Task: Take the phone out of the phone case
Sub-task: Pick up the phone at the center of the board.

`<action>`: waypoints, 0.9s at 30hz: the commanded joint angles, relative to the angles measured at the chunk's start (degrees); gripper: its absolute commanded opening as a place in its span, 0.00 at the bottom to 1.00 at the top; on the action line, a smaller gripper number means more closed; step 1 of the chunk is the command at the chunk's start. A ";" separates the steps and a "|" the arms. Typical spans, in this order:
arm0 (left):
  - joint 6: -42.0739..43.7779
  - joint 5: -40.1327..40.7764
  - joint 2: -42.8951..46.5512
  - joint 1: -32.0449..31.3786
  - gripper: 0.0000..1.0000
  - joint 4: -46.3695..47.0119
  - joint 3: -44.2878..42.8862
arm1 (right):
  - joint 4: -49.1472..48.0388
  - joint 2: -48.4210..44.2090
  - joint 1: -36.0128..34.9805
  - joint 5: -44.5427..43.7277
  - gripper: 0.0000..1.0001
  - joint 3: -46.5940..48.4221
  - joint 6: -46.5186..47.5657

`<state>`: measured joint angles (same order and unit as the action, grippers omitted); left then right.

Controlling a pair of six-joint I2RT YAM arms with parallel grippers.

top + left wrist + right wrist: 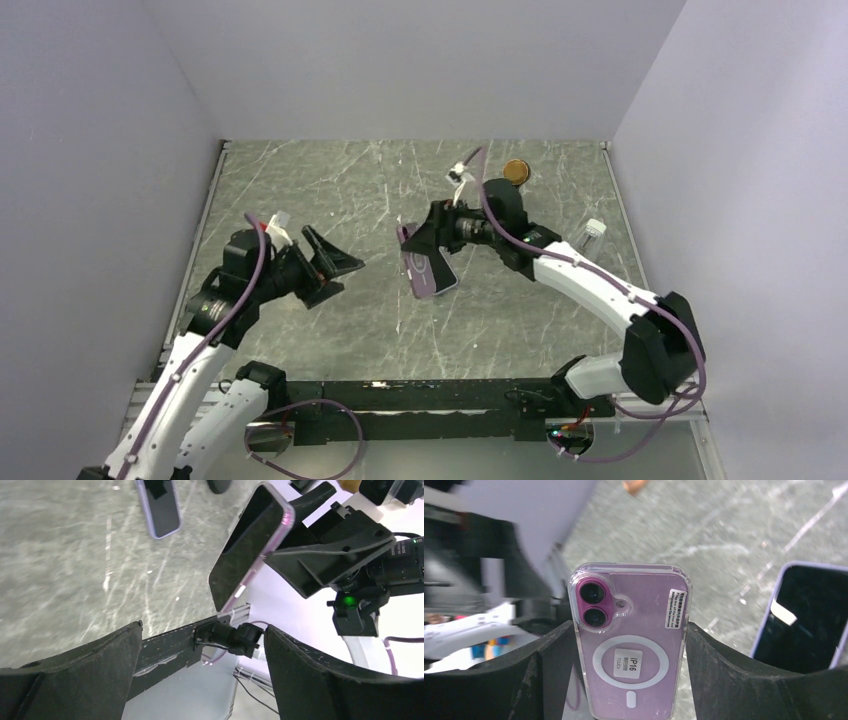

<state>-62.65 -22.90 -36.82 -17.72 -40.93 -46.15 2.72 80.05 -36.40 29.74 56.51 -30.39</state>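
Note:
My right gripper [415, 242] is shut on the phone [644, 610], gripping its two long sides and holding it upright above the table's middle. The phone has a pinkish-lavender back with a corner camera bump, and sits inside the clear phone case [680, 578], which has a white ring and a short line. In the left wrist view its black screen [247, 545] faces my left gripper, with the case rim [287, 517] around it. My left gripper [335, 272] is open and empty, to the left of the phone and apart from it; its fingers [100, 670] frame nothing.
A second phone [435, 277] with lavender edges lies flat, screen up, on the marbled table [330, 190] just below the held one; it also shows in the right wrist view [806, 620]. A brown round object [515, 171] and a small clear container [592, 235] sit at the back right.

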 commanded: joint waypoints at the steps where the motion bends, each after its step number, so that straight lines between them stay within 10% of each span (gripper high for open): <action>1: 1.26 -8.13 -3.12 -2.84 0.94 19.38 -0.98 | -17.82 -5.99 4.30 13.57 0.00 -1.07 -9.77; 9: -0.57 -23.51 -10.94 -6.72 0.87 52.26 4.76 | -37.97 -6.39 10.09 21.07 0.00 0.65 -25.69; 20: 8.55 -35.09 -18.47 -10.29 0.91 57.48 -5.28 | -60.99 -2.82 11.84 33.03 0.00 8.57 -42.25; 27: 3.95 -38.49 -26.00 -10.49 0.94 74.85 -4.92 | -58.14 -3.34 11.76 34.08 0.00 11.49 -41.98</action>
<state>-56.88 -57.36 -58.37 -27.90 20.23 -49.91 -50.76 78.06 -24.82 62.76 64.77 -70.37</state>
